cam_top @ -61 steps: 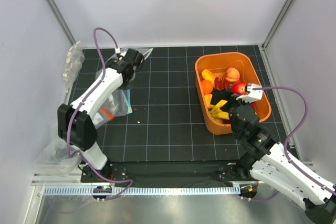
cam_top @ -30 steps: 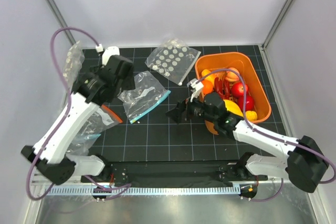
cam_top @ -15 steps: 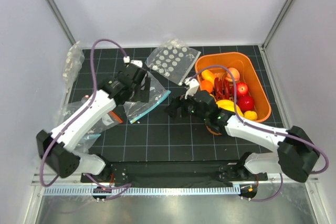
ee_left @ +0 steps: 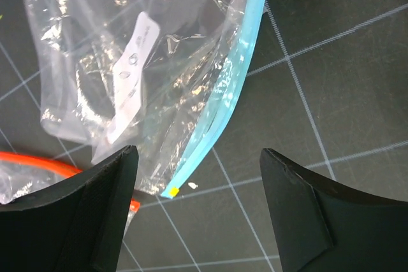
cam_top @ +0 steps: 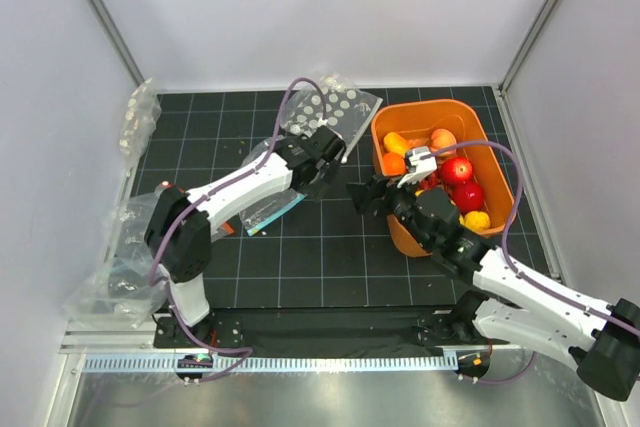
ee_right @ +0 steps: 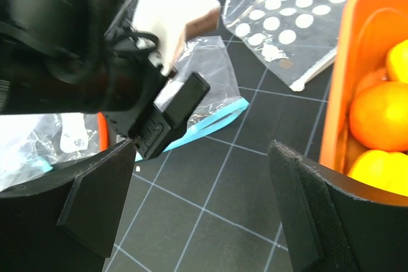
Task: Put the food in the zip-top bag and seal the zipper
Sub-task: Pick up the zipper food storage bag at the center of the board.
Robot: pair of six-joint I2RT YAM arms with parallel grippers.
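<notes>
Both arms have swung rightward: my left hand (ee_left: 196,157) now hangs over the zip-top bag (ee_left: 146,74), and my right hand (ee_right: 203,151) has drawn back toward the orange bin (cam_top: 425,107). My left hand is spread wide and grips nothing, with the light-blue zipper (ee_left: 229,100) showing between its fingers. My right hand also gapes wide and empty above the table (cam_top: 330,257). The bag lies flat on the table, left of the bin; the food (cam_top: 393,163) sits in the bin
</notes>
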